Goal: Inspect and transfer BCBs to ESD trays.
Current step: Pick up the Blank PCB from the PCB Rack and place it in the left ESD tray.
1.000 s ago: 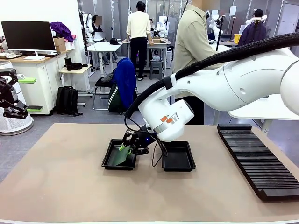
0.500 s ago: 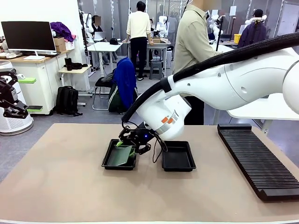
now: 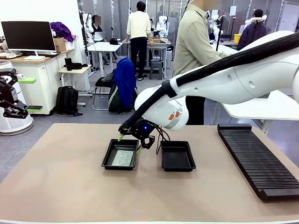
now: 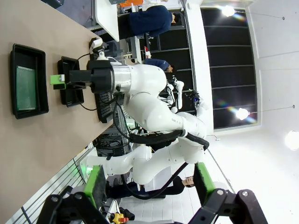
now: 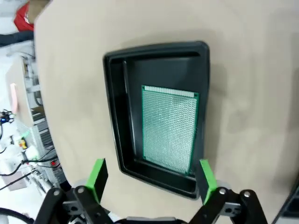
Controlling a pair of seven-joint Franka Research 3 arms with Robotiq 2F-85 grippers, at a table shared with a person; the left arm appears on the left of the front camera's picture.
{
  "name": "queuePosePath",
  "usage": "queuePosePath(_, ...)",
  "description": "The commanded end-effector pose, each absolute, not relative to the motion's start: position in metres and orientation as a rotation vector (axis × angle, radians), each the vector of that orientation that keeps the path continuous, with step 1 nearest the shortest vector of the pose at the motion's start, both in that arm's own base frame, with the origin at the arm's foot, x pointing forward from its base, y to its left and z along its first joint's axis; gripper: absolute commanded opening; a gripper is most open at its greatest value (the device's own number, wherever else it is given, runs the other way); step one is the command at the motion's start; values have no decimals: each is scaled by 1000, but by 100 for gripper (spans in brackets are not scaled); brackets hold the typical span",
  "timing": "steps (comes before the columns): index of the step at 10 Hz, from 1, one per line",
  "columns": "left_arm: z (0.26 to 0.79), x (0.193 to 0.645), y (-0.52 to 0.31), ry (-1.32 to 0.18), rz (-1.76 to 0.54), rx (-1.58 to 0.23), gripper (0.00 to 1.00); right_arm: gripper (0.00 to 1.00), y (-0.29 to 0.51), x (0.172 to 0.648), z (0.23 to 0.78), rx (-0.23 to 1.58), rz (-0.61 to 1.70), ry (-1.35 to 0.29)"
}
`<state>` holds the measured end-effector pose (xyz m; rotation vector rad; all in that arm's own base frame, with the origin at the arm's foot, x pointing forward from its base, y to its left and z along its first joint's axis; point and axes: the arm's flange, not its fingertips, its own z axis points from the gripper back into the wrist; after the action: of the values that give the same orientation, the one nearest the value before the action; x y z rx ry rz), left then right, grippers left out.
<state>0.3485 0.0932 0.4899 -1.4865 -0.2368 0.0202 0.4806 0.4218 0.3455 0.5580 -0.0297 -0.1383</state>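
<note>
The table [image 3: 70,177] is a plain tan surface. The white right arm [image 3: 224,84] enters from the right side and reaches across the middle toward the table's far edge. A long black ribbed rack [image 3: 254,161] lies along the table's right edge.

Two ESD trays sit side by side, close together but apart, nearer the far edge than the near edge and about midway between the table's left and right edges. The right tray [image 3: 177,156] has a bare floor. The left tray [image 3: 106,158] contains one BCB [image 3: 122,157]. The board lies flat on the tray floor, its pale speckled face up. In the right wrist view the BCB [image 5: 169,128] sits close to one long wall of the left tray [image 5: 112,107], with a strip of bare floor along the opposite wall.

The right gripper [image 3: 130,143] hangs above the far part of the left tray, clear of the board. Its jaws are spread wide, and its green pads [image 5: 98,175] grip nothing.

The left gripper [image 4: 149,186] is well away from the trays. Its jaws are likewise spread wide, with nothing between them.
</note>
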Motion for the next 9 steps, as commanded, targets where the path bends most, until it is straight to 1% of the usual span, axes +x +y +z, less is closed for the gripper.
queuePosePath(1,490,348,94,-239,22,-1488,100,100,433,481,371,467,-142,-8)
queuePosePath(5,490,348,94,-239,22,-1488,100,100,433,478,399,345,-124,25)
queuePosePath(9,490,348,94,-239,22,-1488,100,100,434,482,408,253,-110,47)
